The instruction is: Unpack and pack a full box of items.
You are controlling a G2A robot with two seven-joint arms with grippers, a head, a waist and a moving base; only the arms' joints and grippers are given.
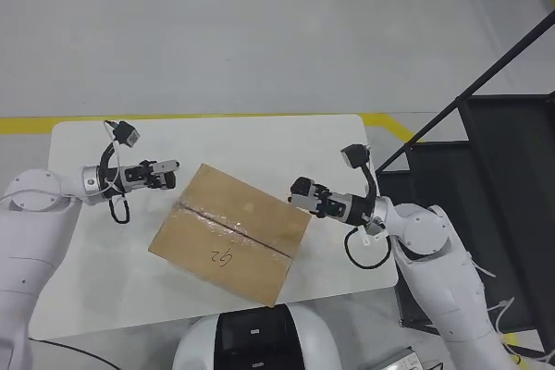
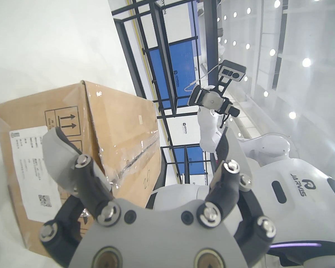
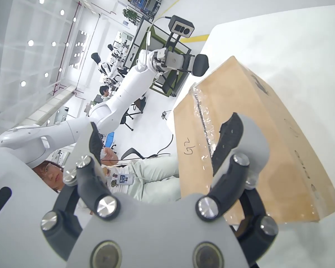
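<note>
A: Where is the carton?

B: The brown cardboard box (image 1: 231, 233) lies on the white worktop (image 1: 259, 139), turned askew, with one corner close to the worktop's near edge. Its flaps are closed.

A: Sealed?

B: Yes. A strip of clear tape (image 3: 203, 129) runs along the seam in the top, and beside the seam there is a handwritten mark (image 1: 223, 256). The right wrist view shows both.

A: Anything on the sides?

B: A white label (image 2: 30, 168) is stuck on the side that faces the left arm, with arrow symbols printed above it.

A: And the left hand?

B: The left hand (image 1: 171, 171) hangs just beside the box's far left corner, a little apart from it. In its own wrist view its fingers are spread wide with nothing between them, and the box's labelled side and taped top lie off to the left, behind the left finger.

A: The right hand?

B: The right hand (image 1: 296, 192) is at the opposite corner of the box, very near the cardboard. I cannot tell whether it touches. Its own wrist view shows its fingers parted and empty too, one of them in front of the box's top.

A: So the box sits between them?

B: Yes, the two hands point at each other from either side, level with the box's top.
</note>
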